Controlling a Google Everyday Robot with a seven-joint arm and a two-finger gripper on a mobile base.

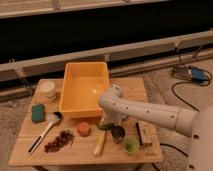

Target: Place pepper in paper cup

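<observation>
End effector [107, 122]: at yellow tub's [82, 92] front edge, low over pepper [105, 127]; partly open and closing, hold cannot be told.
Paper cup [48, 90]: left of tub, on counter [131, 91].
Risk: slim pepper slips mid-carry; cause, weak pinch.

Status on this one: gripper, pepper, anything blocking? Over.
Gripper low over pepper, front of table. Paper cup back left, pepper not in it. Yellow tub between them.

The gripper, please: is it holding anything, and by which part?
It cannot be told: the gripper sits low over the pepper, in front of the yellow tub, hiding any hold.
</observation>
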